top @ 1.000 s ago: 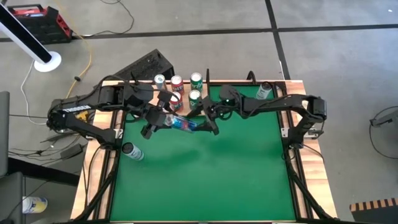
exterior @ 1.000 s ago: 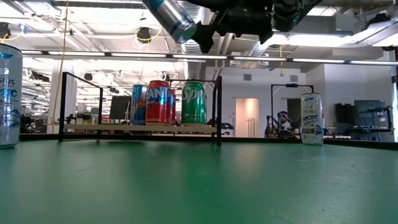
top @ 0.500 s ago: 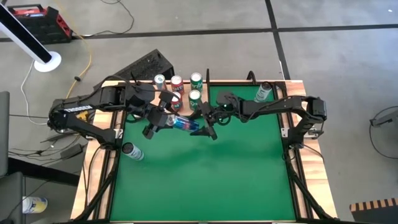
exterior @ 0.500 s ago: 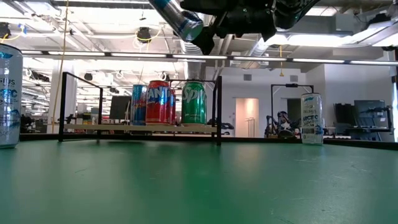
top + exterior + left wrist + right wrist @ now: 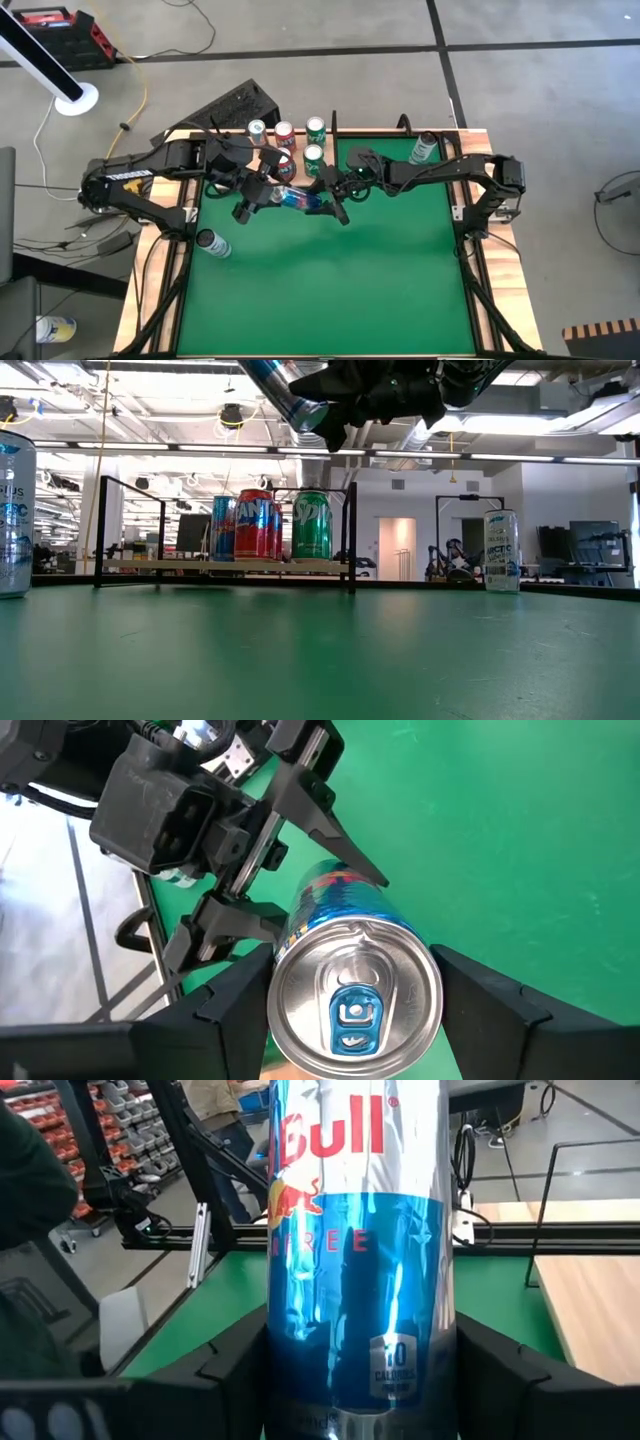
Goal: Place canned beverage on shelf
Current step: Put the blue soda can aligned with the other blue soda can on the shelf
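A blue and silver Red Bull can [image 5: 296, 198] hangs high above the green table, between my two grippers. My left gripper [image 5: 262, 194] is shut on its top end. My right gripper [image 5: 331, 199] stands open with a finger on either side of the can's bottom end [image 5: 360, 1380]. The shelf [image 5: 200, 564], a light-wood board with black uprights, stands at the table's far edge. It carries a blue can [image 5: 222, 528], a red can [image 5: 255, 525] and a green Sprite can [image 5: 311, 525]. My left gripper pinches the can's sides just below the lid [image 5: 300, 935] between its two fingers. The fingers come slanting down from the table's left and lie along the can. The can is lifted clear and is steeply tilted, its bottom end well lower. My right gripper's fingers [image 5: 235, 1370] lie close along the can's bottom end. I cannot tell whether they touch it.
A pale can [image 5: 212, 243] stands near the table's left edge and shows large in the low view [image 5: 12, 510]. Another pale can [image 5: 424, 147] stands at the far right. The near half of the green table [image 5: 340, 290] is free room.
My right gripper has come down a little and begun to close its fingers around the bottom end of the can. My left gripper has kept the can aloft in nearly the same place.
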